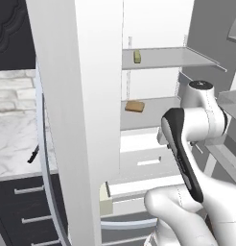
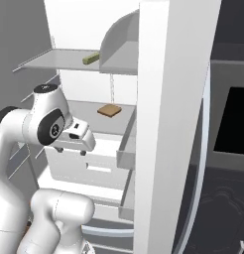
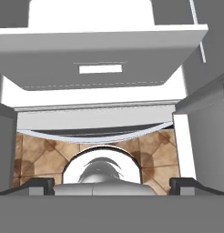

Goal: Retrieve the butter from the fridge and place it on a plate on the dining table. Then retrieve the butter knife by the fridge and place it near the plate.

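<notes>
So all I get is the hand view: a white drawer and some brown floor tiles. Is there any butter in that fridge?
Observer: Yes. The butter lies on the upper shelf of the fridge, above the drawer you see.
Operator: Anything else in there?
Observer: A flat brown slab sits on the shelf just below the butter.
Operator: And the knife?
Observer: The butter knife lies on the marble counter, left of the open fridge door.
</notes>
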Controlling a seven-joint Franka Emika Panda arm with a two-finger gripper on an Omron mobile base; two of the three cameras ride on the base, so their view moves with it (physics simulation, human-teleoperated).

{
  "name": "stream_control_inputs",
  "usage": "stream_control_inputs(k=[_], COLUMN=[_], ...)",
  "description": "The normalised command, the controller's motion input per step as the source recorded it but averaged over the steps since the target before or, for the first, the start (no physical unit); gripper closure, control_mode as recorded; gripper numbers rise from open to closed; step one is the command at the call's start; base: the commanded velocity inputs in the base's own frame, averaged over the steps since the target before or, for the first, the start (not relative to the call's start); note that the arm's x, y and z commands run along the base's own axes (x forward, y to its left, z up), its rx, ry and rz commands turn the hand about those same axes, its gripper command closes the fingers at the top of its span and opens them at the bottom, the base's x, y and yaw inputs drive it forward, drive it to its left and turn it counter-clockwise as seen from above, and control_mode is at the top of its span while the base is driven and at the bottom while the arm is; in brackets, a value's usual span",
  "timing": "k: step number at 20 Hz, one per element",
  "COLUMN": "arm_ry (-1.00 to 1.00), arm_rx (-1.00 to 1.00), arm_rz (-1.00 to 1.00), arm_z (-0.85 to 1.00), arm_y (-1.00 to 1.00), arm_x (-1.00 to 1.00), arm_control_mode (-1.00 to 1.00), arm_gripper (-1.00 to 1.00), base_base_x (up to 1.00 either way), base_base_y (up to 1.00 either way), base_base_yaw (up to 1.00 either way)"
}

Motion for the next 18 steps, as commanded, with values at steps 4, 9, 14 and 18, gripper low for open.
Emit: stream_control_inputs(k=[4, 9, 14, 18], arm_ry=[0.0, 0.0, -0.24, -0.42], arm_rx=[0.0, 0.0, -0.01, 0.0], arm_rz=[0.0, 0.0, 0.0, 0.01], arm_z=[0.0, 0.0, 0.27, 0.58], arm_y=[0.0, 0.0, 0.21, 0.04], arm_x=[0.0, 0.03, 0.03, 0.05], arm_control_mode=[1.0, -1.0, -1.0, -1.0], arm_gripper=[-1.0, -1.0, -1.0, -1.0], base_base_x=[0.64, 0.12, 0.0, 0.0], base_base_y=[0.25, 0.0, 0.0, 0.0], base_base_yaw=[0.0, 0.0, 0.0, 0.0])
